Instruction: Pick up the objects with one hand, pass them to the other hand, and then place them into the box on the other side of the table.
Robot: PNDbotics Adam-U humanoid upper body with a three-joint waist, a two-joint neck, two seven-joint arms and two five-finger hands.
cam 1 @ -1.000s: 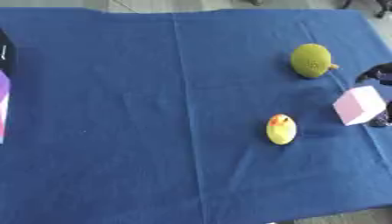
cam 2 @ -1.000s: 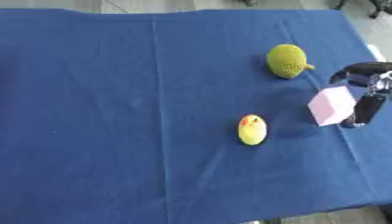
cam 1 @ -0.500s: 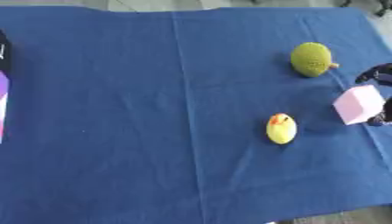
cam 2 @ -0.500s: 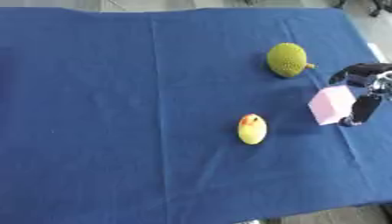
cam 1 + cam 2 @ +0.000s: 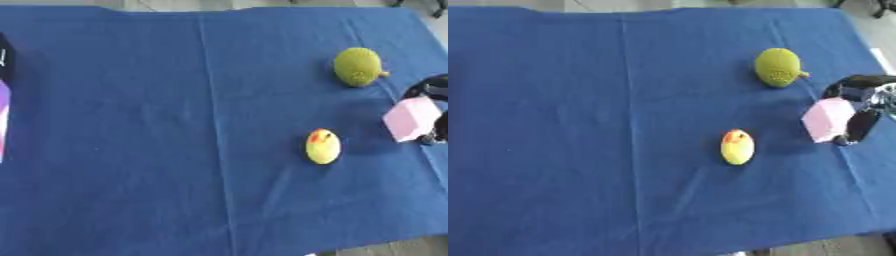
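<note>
A pale pink block (image 5: 827,120) sits near the right edge of the blue cloth. My right hand (image 5: 859,107) is black and curls round it, one finger above the block and another along its right side. A yellow-green bumpy fruit (image 5: 778,67) lies farther back. A yellow mango-like fruit with a red patch (image 5: 738,146) rests left of the block. The box (image 5: 4,100) shows only as a black, purple and white strip at the left edge of the left eye view. My left hand appears in neither view.
The blue cloth (image 5: 175,125) covers the whole table, with creases running front to back. Grey floor shows past the front edge at the bottom right and beyond the far edge.
</note>
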